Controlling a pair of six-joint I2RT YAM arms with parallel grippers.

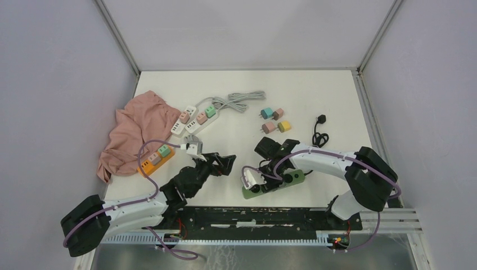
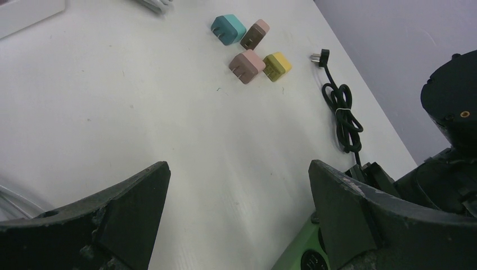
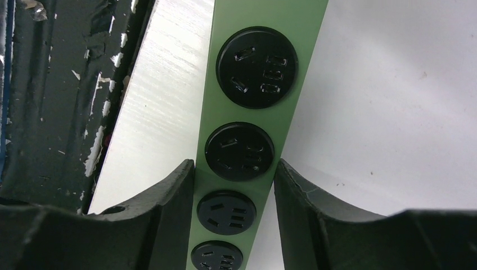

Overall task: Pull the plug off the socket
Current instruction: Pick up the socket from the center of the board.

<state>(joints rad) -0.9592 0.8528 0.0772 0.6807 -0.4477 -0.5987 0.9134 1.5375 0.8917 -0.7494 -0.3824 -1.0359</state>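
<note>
Count, top view:
- Power strips: one green power strip (image 1: pixel 293 179), one orange strip (image 1: pixel 147 165), and white strips (image 1: pixel 179 128), two side by side as far as I can tell.
- Seated adapters (image 1: pixel 201 118): three on the white strips, two on the orange strip.
- Loose adapters (image 1: pixel 272 113): four (teal, brown, pink, yellow), clustered mid-table.
- One black plug (image 1: pixel 321 118) lies unplugged on the table at the far right, its cord (image 1: pixel 319 138) in a tied coil just beside it.
- One pink cloth (image 1: pixel 135 132) at the left edge, and one grey cable bundle (image 1: pixel 239 101) beyond the white strips.

Sockets (image 3: pixel 239 151) on the green strip: four round black ones show in my right wrist view, and none holds a plug.

Pose:
- My right arm rises from its base, then reaches left across the table with the wrist folded back toward the near edge.
- My right gripper (image 3: pixel 235 169) straddles the green strip. One finger presses on each long edge, level with the second and third sockets.
- My left arm stretches from the near-left corner toward the centre.
- My left gripper (image 2: pixel 239 169) hangs above bare table just left of the green strip. Its jaws are spread wide and hold nothing.
</note>
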